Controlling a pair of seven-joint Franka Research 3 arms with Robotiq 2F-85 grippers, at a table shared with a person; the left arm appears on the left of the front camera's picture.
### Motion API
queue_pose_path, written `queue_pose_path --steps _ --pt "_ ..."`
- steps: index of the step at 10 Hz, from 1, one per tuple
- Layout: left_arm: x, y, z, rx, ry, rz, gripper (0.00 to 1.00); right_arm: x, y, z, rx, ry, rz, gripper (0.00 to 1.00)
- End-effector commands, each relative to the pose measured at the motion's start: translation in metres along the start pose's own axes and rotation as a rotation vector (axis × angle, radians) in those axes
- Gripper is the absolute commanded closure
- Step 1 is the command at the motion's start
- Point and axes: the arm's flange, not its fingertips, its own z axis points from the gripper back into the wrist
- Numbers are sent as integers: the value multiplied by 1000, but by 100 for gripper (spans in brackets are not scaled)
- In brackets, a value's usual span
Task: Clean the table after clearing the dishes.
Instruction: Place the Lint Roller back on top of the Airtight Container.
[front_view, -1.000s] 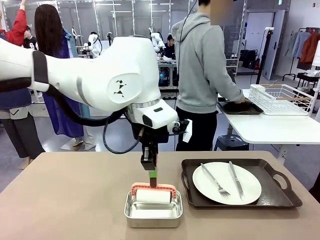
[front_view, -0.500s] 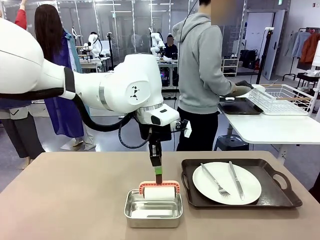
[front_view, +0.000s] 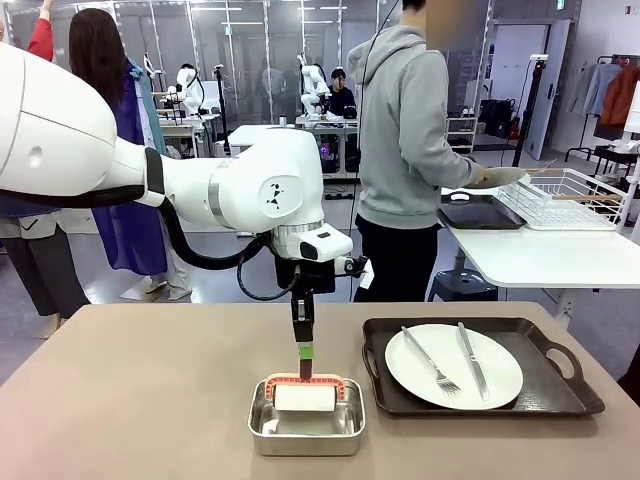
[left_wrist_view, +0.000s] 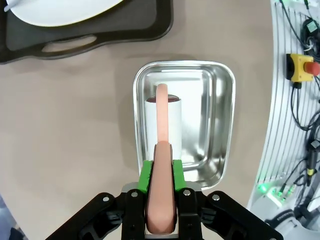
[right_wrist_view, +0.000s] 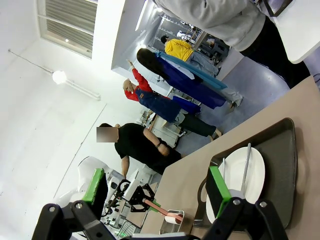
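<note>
Since half a second ago the left gripper (front_view: 304, 351) has come lower, and the roller (front_view: 305, 397) now sits down inside the steel pan (front_view: 258, 425) instead of riding at its rim. Its green pads (left_wrist_view: 145, 175) are clamped narrow on the roller's salmon handle (left_wrist_view: 162, 150). Across the room, the person (front_view: 405, 130) has lifted a second plate (front_view: 497, 177) above the white table (front_view: 540, 255), beside the wire rack (front_view: 570, 195).

Right of the pan, close but apart, a dark tray (front_view: 570, 395) carries a white plate (front_view: 510, 370) with a fork (front_view: 432, 362) and a knife (front_view: 472, 360) lying on it. This tray covers the right part of the table (front_view: 130, 400).

The pan's near wall leaves the roller's lower part in sight in the front view. The left wrist view cuts the plate off at its top edge.

The right gripper (right_wrist_view: 155, 189) hangs with fingers wide apart, nothing between them.

The tabletop is plain matte brown. Beyond it stand glass partitions, other people and hanging clothes.
</note>
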Motion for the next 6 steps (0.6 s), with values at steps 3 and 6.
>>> queue_pose_path --steps 3,6 --pt "-9 32 -1 -55 -2 -6 79 -1 3 1 3 -5 6 0" --pt "-19 46 -15 -76 0 9 79 -1 3 1 3 -5 6 0"
